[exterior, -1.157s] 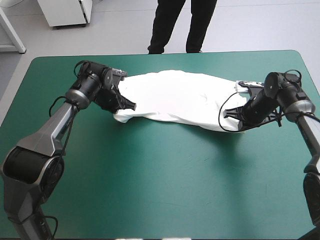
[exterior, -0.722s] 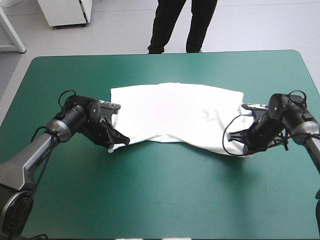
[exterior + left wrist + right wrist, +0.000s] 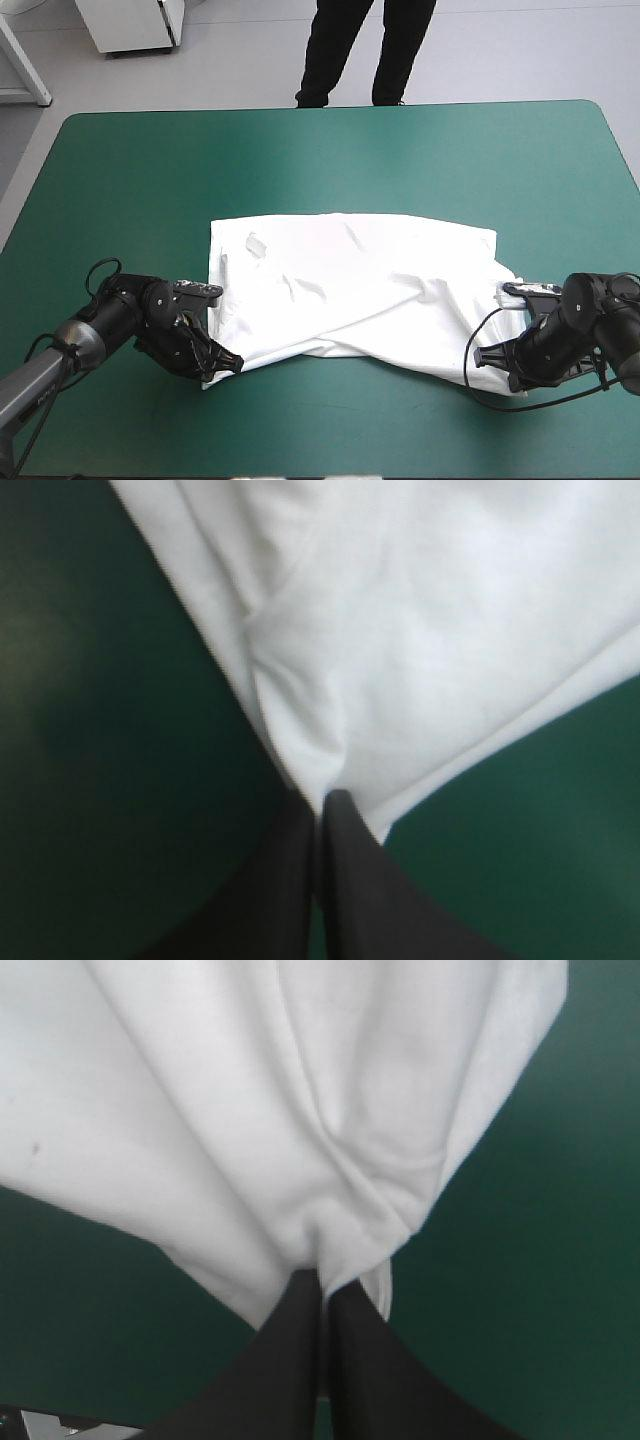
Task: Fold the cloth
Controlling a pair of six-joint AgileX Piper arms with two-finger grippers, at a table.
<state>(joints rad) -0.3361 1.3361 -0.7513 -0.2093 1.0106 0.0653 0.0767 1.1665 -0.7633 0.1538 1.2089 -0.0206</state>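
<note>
The white T-shirt (image 3: 350,285) lies stretched across the middle of the teal-green table, wrinkled and partly doubled over along its near side. My left gripper (image 3: 228,362) is shut on the T-shirt at its near left corner, low over the cover. In the left wrist view the fingers (image 3: 345,880) meet in a point with the T-shirt (image 3: 420,630) pinched at their tip. My right gripper (image 3: 486,356) is shut on the T-shirt at its near right corner. The right wrist view shows the T-shirt (image 3: 300,1110) gathered into folds where the black fingers (image 3: 290,1360) close on it.
Bare teal-green cover (image 3: 350,430) runs along the near edge between the two arms, and a wide bare strip (image 3: 320,160) lies beyond the T-shirt toward the far edge.
Both grippers have drawn toward the near edge of the table, dragging the T-shirt with them. The T-shirt has spread out wider and flatter than before.
</note>
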